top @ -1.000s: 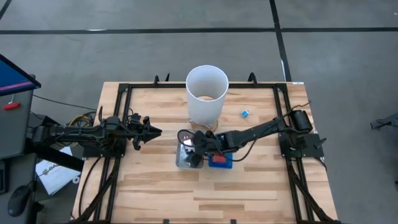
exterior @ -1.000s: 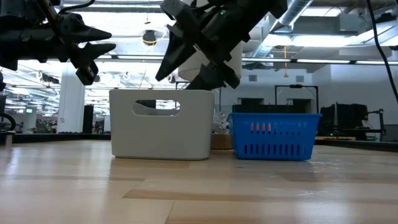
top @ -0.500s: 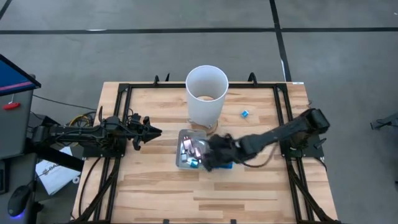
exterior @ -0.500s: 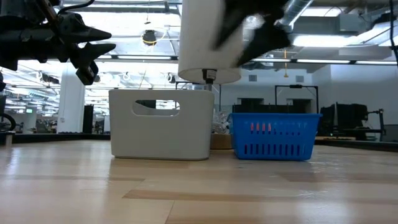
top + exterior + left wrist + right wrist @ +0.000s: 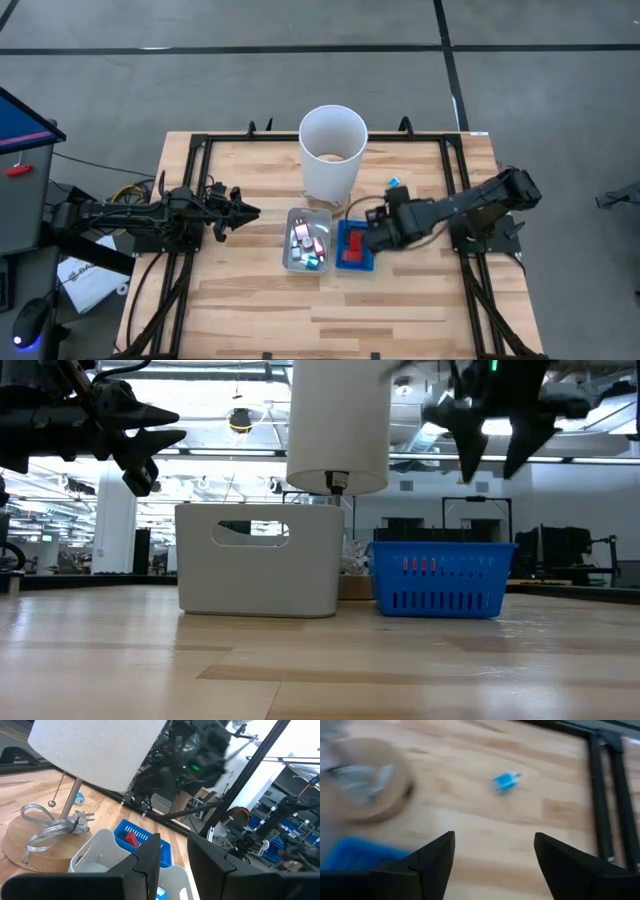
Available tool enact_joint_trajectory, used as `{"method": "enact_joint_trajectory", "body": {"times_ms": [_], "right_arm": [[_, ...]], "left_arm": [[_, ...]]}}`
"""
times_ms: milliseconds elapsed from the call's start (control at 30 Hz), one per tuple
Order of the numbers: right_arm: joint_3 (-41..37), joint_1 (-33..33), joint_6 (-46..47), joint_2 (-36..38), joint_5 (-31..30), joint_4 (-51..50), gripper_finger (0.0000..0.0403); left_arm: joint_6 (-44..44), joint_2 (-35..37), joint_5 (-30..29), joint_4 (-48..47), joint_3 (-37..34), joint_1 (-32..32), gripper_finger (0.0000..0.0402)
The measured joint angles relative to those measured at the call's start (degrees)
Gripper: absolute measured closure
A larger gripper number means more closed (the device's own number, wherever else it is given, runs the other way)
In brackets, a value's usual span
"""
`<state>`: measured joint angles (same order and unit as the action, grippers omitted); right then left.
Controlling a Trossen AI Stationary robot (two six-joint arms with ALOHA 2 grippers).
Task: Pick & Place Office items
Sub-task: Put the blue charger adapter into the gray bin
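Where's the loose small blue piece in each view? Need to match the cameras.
High view: small blue piece lies alone on the table, between the white cylinder and the right arm.
Low view: not in it.
Left wrist view: blue speck on the wood beside the round wooden base.
Right wrist view: on bare wood ahead of the open right gripper.
Shared landmark: blue basket, near the piece in every view that shows it.

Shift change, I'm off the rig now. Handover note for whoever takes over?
Left gripper: shut, empty, parked over the table's left side.
Right gripper: open, empty, above the blue basket, facing the loose blue clip.
Items: several small pieces in the white bin, a red piece in the blue basket.
Done: most pieces binned.
Left: the blue clip, alone on the table near the lamp.
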<state>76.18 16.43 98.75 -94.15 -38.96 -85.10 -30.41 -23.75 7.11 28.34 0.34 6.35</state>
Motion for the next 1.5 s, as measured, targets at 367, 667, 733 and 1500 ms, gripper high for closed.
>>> {"method": "enact_joint_trajectory", "body": {"times_ms": [367,667,733,1500], "right_arm": [[-24.3,-11.6,-0.7,23.3,3.6,9.8,0.0138],[-41.5,-23.7,-5.6,44.1,0.0,37.9,0.0138],[-45.7,-27.4,-9.1,48.0,1.4,46.2,0.0138],[-46.4,-61.0,-70.3,51.3,41.3,67.7,0.0138]], "left_arm": [[-1.5,0.0,-0.1,1.2,0.0,0.0,0.0308],[-1.8,0.0,-1.2,1.2,0.0,0.0,0.0308],[-1.9,0.0,-1.1,1.2,0.0,0.0,0.0308],[-4.5,0.0,-1.2,1.2,0.0,0.0,0.0308]]}}
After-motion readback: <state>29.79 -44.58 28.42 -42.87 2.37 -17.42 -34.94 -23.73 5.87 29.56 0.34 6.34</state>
